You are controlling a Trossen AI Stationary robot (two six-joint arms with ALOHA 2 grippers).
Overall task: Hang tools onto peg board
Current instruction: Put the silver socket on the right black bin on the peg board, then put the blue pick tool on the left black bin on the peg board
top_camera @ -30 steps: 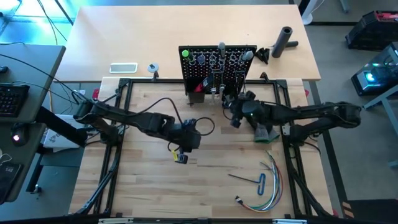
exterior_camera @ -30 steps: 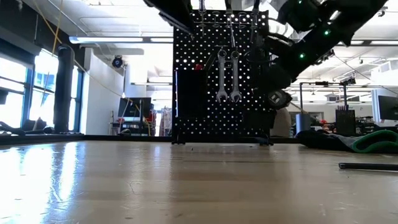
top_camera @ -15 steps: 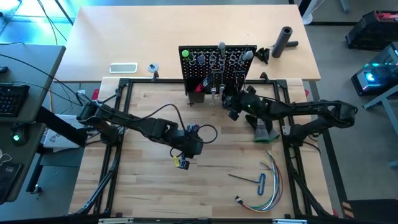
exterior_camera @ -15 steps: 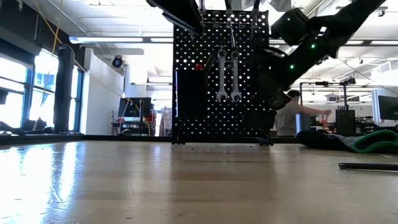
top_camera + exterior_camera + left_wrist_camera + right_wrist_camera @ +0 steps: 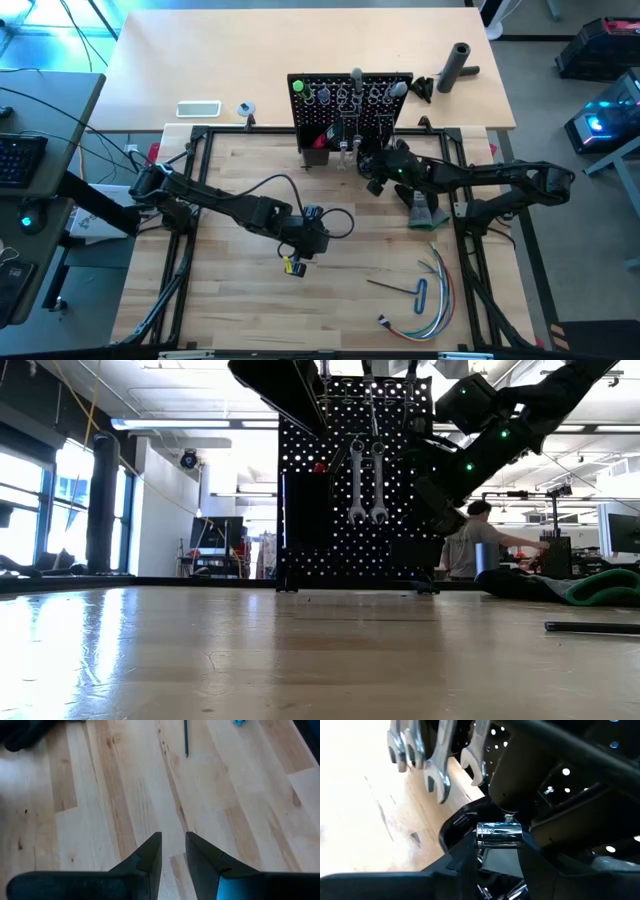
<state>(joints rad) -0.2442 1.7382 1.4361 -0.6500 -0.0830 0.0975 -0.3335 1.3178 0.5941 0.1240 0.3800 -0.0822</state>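
Dipping slightly over the near table, the left arm has carried its gripper (image 5: 292,266) a little toward the near edge.
Its fingers (image 5: 150,855) stand a narrow gap apart, empty, aimed down for a pick. The right gripper (image 5: 498,851) sits against the peg board (image 5: 350,110) at the far side, fingers parting around a chrome socket-like tool (image 5: 499,835), apparently seating it beside the hanging wrenches (image 5: 366,480).
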